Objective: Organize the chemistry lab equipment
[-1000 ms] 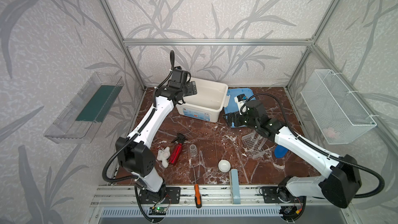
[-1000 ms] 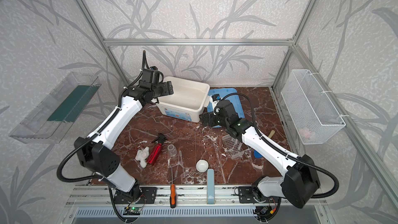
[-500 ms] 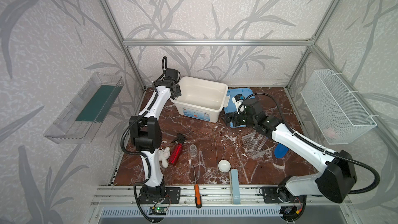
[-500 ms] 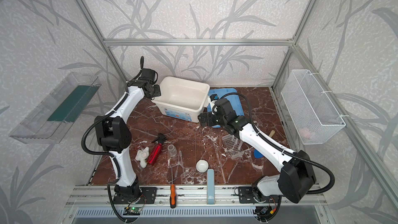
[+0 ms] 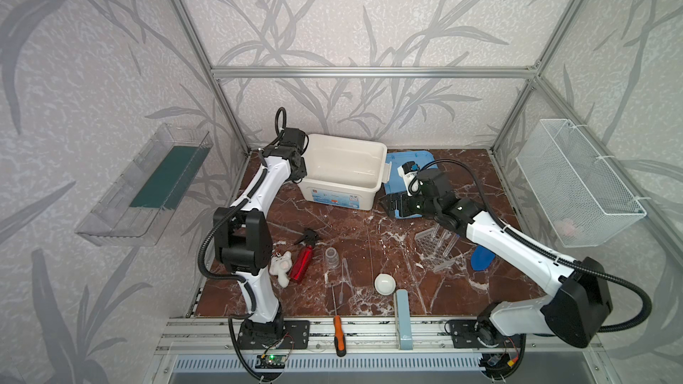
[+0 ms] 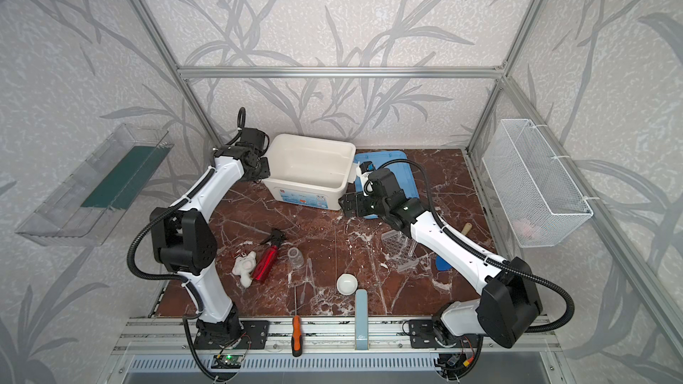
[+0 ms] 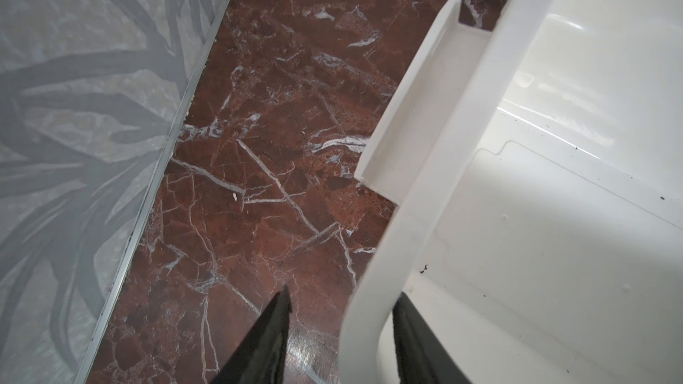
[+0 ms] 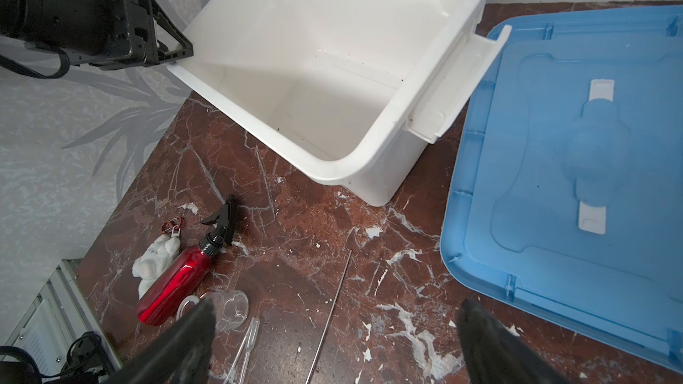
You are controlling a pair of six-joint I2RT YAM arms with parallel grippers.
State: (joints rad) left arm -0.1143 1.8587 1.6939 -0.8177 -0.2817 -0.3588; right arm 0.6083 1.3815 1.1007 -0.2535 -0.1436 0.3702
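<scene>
L arm stretched to back-left. L hand straddles white bin rim at its left end, near the corner: one finger inside, one outside, gap visible on the outer side, so parted, not clamped. R arm reaches in low. R hand spread wide, hovering over counter off bin's front-right corner, beside blue lid lying flat. Bin: only dark specks on its floor. Lab gear all on counter: tube rack w/ clear tubes standing tilted in it, partly under R forearm. Glass jar beside red spray bottle, droppers just by jar, white dish near front edge.
</scene>
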